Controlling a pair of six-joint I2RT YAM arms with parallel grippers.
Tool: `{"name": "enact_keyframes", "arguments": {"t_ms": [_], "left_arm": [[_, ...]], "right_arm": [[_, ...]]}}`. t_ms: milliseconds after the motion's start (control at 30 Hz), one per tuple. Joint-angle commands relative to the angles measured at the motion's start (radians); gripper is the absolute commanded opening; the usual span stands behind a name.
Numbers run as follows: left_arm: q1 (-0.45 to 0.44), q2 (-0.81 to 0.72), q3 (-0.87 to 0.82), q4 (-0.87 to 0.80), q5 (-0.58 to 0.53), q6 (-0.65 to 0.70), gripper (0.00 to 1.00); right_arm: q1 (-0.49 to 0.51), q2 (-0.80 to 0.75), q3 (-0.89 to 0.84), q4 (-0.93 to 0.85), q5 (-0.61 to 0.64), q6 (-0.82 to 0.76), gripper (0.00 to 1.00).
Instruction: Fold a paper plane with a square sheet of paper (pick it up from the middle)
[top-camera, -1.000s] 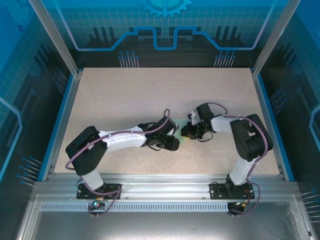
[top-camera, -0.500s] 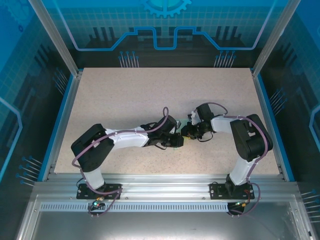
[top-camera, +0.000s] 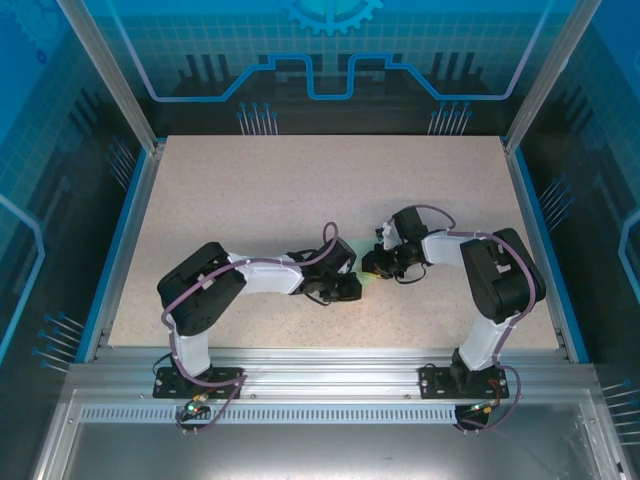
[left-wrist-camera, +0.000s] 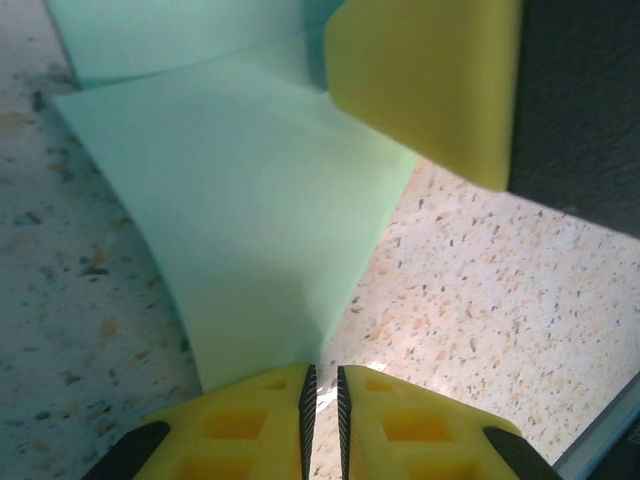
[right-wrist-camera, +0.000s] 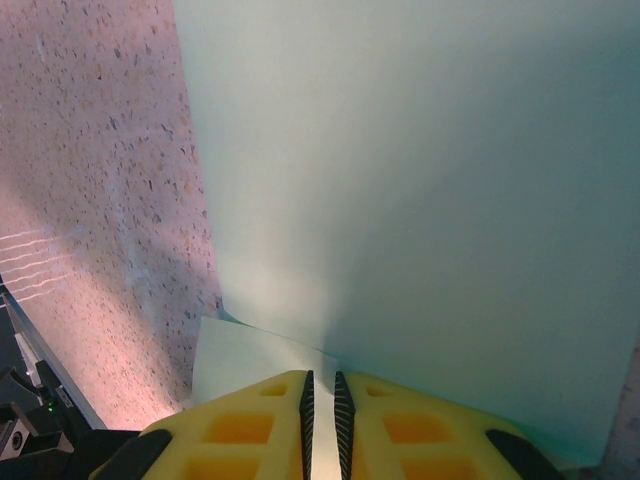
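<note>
Speckled beige tabletop (top-camera: 300, 190), glowing blue panel walls (top-camera: 330, 60) — aluminium rail (top-camera: 320, 365) along near edge

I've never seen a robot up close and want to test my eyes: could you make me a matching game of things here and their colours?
Things:
1 paper
2 table
3 arm cables
4 table edge strip

Colours:
A purple
B blue
C pale green
D speckled beige

Pairs: 1-C, 2-D, 3-A, 4-B

I see the square sheet of paper (left-wrist-camera: 250, 200) as plain pale mint green, the worktop (top-camera: 300, 190) beige with dark and orange speckles, jaws yellow, arms (top-camera: 260, 275) white and black, cables (top-camera: 432, 209) purple, enclosure walls (top-camera: 60, 150) blue.
</note>
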Motion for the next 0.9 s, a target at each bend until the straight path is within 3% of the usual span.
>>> {"name": "enact_keyframes", "arguments": {"t_ms": [0, 300, 500, 667, 867], "left_arm": [[0.004, 0.004, -0.040, -0.119, -0.003, 0.035, 0.19], [0.004, -0.048, -0.091, -0.209, -0.007, 0.056, 0.18], [0.003, -0.079, -0.140, -0.188, 0.069, 0.034, 0.17], [0.023, -0.221, -0.180, -0.124, 0.052, 0.017, 0.17], [0.084, -0.253, -0.107, -0.036, 0.071, 0.013, 0.20]], "right_arm": [[0.005, 0.050, -0.035, -0.055, 0.123, -0.010, 0.17], [0.005, 0.059, -0.029, -0.056, 0.121, -0.010, 0.18], [0.005, 0.059, -0.023, -0.061, 0.115, -0.010, 0.18], [0.010, 0.050, -0.018, -0.057, 0.099, -0.004, 0.18], [0.016, 0.043, -0.013, -0.054, 0.098, 0.002, 0.19]]}}
